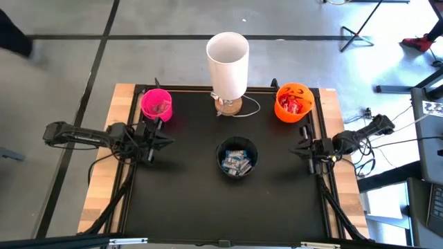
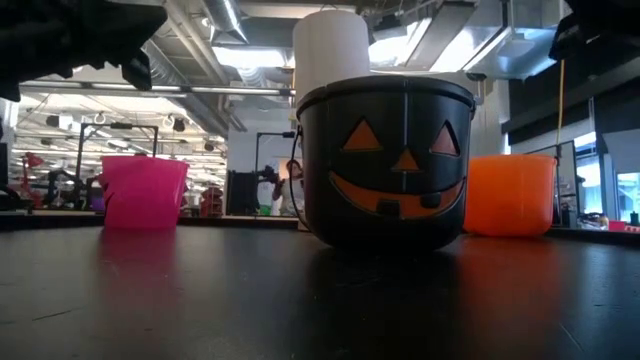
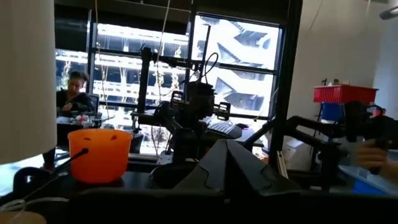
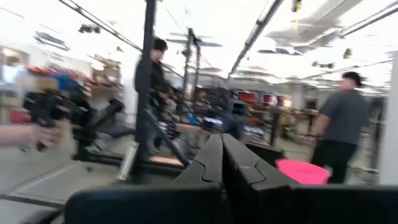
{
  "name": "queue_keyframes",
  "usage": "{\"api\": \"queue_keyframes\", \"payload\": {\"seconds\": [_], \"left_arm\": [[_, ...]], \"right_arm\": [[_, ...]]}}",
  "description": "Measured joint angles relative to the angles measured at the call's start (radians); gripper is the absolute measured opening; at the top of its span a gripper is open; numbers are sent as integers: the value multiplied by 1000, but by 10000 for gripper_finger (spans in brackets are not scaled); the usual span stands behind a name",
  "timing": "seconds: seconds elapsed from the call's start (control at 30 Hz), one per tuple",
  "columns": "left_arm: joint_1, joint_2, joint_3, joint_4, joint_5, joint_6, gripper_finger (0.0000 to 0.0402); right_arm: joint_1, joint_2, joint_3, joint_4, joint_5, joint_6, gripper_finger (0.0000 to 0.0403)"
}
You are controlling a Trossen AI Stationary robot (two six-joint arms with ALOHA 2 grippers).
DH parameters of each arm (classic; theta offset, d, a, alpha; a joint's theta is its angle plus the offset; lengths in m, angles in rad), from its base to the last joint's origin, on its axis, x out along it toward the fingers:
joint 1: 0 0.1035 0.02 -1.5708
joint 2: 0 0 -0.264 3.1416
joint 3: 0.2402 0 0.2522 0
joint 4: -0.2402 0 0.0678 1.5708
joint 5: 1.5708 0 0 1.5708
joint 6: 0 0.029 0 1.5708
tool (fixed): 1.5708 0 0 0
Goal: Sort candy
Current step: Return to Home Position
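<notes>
Now job looks almost done. No loose candy seen on tabletop (image 1: 194, 200). Candy (image 1: 236, 162) found inside black pumpkin bucket (image 2: 385, 130), pink bucket (image 2: 143, 192), orange bucket (image 2: 510, 195). Left gripper (image 1: 166, 140) and right gripper (image 1: 302, 149) parked at sides, fingers pressed together, nothing held.

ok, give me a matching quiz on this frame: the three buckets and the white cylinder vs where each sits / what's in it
Things:
1. pink bucket
2. orange bucket
3. black pumpkin bucket
4. white cylinder

Places or contents:
A. middle of the table, holding blue-and-white bars
B. far right corner, beyond the right gripper, holding red packets
C. middle of the far edge, on a wooden base
D. far left corner, just beyond the left gripper

Pairs: 1-D, 2-B, 3-A, 4-C
</notes>
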Motion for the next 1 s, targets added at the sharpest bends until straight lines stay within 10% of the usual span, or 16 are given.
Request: {"api": "queue_keyframes", "payload": {"seconds": [0.37,1.0], "left_arm": [[0,0,0,-4,-62,46,0],[0,0,0,-6,-68,45,0]], "right_arm": [[-209,0,-6,-127,13,106,1],[-220,0,-6,-117,-109,185,1]]}}
